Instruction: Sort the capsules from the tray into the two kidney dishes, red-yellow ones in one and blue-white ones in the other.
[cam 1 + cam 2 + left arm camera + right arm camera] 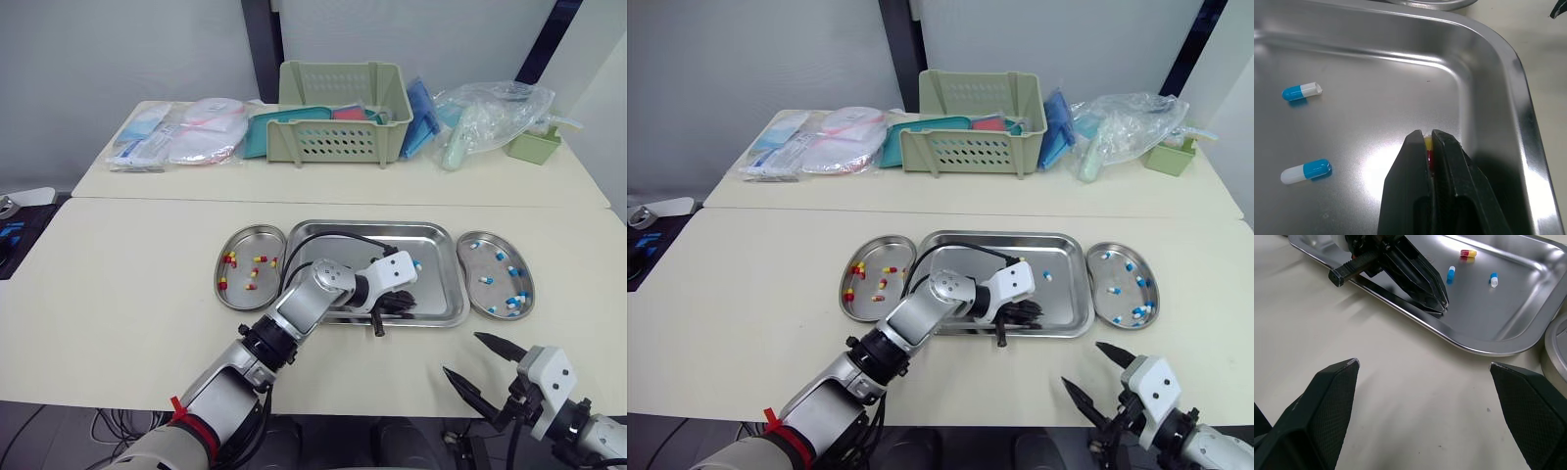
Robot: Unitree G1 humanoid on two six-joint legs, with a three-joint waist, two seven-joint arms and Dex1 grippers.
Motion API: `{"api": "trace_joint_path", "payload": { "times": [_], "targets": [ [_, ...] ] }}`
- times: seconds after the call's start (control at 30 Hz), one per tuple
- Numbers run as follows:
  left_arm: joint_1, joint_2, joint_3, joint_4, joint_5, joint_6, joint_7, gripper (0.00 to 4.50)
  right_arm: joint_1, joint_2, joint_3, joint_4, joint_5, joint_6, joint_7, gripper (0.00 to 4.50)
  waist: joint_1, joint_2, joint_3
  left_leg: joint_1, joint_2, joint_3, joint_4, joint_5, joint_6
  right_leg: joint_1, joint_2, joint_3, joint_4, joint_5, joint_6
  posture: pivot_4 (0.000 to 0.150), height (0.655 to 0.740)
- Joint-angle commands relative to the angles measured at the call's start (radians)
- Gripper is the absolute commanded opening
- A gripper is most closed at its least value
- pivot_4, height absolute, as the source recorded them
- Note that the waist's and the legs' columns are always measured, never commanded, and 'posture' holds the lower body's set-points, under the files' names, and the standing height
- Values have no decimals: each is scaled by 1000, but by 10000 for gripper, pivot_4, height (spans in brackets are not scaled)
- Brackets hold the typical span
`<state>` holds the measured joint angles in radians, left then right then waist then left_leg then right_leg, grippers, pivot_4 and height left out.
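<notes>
The left jaws pinch a red-yellow capsule [1428, 146] in the tray [1518, 93] — bound for the left dish [247, 240], I'd say; right jaws gape idle over the desk's [118, 294] near edge.

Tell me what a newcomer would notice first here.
The left gripper, down near a corner of the tray, is shut on a red-yellow capsule. Two blue-white capsules lie loose on the tray floor beside it. Either side sit the kidney dishes, red-yellow ones in the left dish, blue-white in the right dish, while the right gripper hovers open over the table.
</notes>
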<state>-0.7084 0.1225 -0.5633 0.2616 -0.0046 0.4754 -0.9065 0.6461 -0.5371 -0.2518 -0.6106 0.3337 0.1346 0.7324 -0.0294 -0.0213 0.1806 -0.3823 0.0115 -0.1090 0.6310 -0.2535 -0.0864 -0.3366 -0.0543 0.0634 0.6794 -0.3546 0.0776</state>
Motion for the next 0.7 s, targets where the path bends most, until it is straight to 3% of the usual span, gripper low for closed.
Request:
{"api": "trace_joint_path", "payload": {
  "times": [0.03,0.17,0.37,0.53,0.7],
  "targets": [
    [2,-6,2,-3,3,-5,-10,415,-11,-10,-4,-46,5,9,-10,45000,0,0,0,0,0,0,0,0,0,0,0,0,0,0,0,1500,7400],
    [-17,11,53,-101,-41,32,-31,415,-29,-24,-4,-60,6,21,-8,45000,-2,0,0,0,0,0,0,0,0,0,0,0,0,0,0,1500,7400],
    [-21,109,163,-354,-144,229,-57,415,-85,-69,10,-92,12,22,24,45000,-3,1,0,0,0,0,0,0,0,0,0,0,0,0,0,1500,7400],
    [84,279,324,-590,-229,409,-18,415,-181,-132,64,-103,42,59,81,45000,-7,2,-1,0,1,-1,0,0,0,0,0,0,0,0,0,1500,7400],
    [220,381,482,-722,-312,527,42,415,-321,-163,153,-47,52,66,145,45000,-2,1,-1,0,1,-1,1,0,0,0,0,0,0,0,0,1500,7400]
  ]
}}
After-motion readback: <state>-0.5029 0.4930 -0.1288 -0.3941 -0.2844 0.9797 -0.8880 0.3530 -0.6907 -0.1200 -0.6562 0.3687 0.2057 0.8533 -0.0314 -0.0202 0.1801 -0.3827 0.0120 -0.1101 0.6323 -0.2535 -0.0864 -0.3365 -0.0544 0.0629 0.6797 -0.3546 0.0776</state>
